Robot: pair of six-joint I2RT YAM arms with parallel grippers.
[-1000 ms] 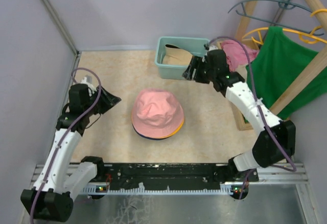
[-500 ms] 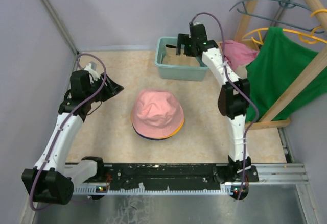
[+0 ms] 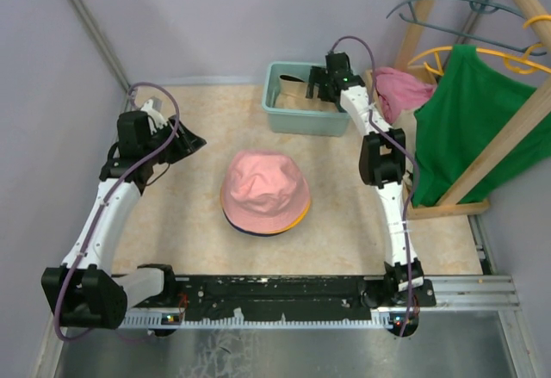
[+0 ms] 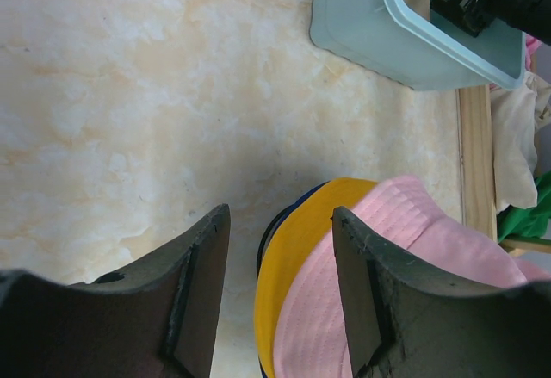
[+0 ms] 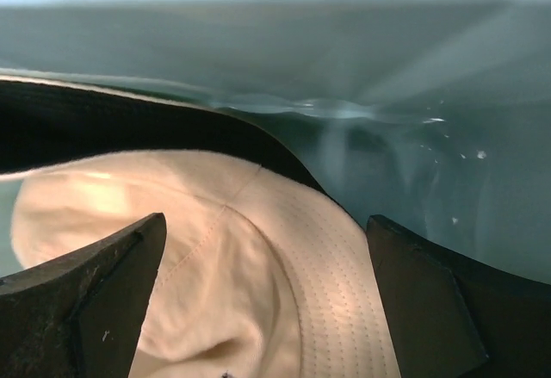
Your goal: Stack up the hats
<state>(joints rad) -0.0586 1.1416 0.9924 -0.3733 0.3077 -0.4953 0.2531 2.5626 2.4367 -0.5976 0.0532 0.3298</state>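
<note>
Pink hat [image 3: 263, 182] tops pile at centre of top view; rims of yellow hat [image 4: 297, 257] and navy hat [image 4: 263, 253] peek out beneath. Beige hat [image 5: 250, 266] inside teal bin [image 3: 301, 121], upper middle. Right gripper [image 5: 265, 223] in bin, jaws wide apart, flanking beige hat. Left gripper [image 3: 194, 144] at left, jaws apart, empty.

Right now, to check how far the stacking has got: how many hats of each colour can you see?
Pink hat: 1
Yellow-orange hat: 1
Navy hat: 1
Beige hat, in the bin: 1
Total: 4 hats
</note>
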